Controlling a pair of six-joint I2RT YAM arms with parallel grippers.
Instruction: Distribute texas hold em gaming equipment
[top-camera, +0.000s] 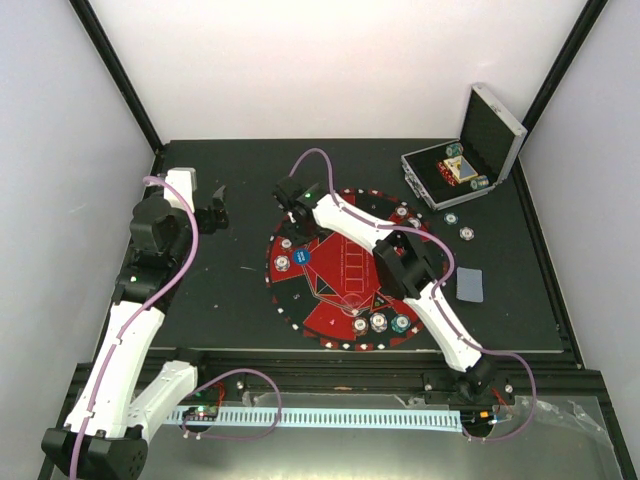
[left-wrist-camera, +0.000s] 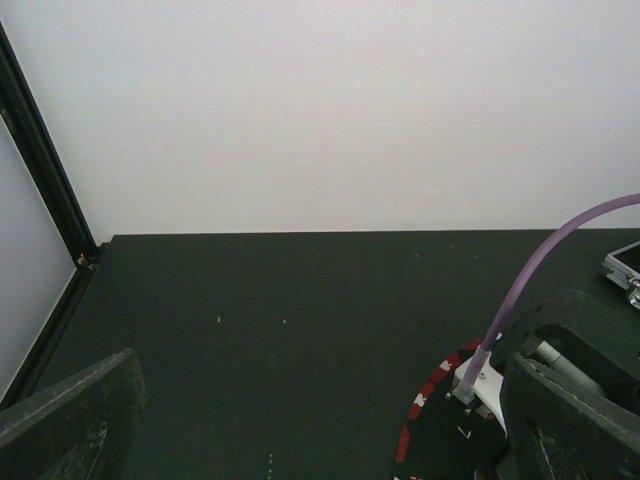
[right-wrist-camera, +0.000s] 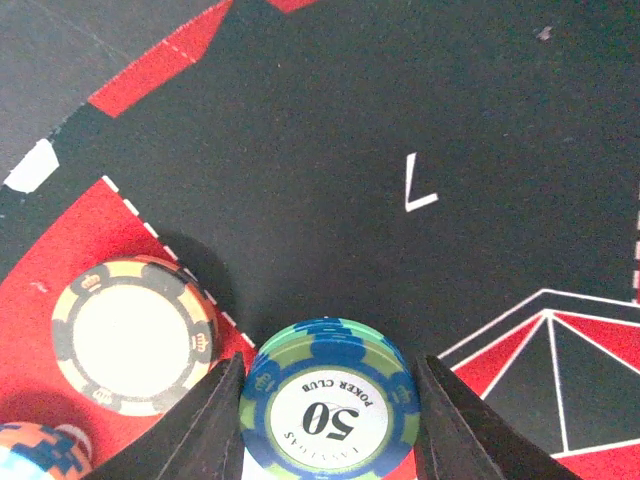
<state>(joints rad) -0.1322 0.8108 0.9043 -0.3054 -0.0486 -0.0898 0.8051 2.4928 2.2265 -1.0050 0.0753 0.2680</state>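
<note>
Right gripper (right-wrist-camera: 328, 390) clamped on the green-blue 50 chip (right-wrist-camera: 330, 422), a finger on each edge, near the mat's (top-camera: 325, 322) 10 o'clock rim. A tan-grey chip (right-wrist-camera: 133, 335) sits just beside at 9 o'clock. Left gripper (left-wrist-camera: 320, 430) spread wide, idle. Best bet: seat it flat, part jaws evenly, lift straight up so the neighbour isn't nudged.

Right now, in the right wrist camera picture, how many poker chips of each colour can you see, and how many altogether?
Cream-and-grey chip: 1
Blue-and-green 50 chip, between the jaws: 1
Orange-and-blue chip, cut off at the corner: 1
Total: 3
</note>
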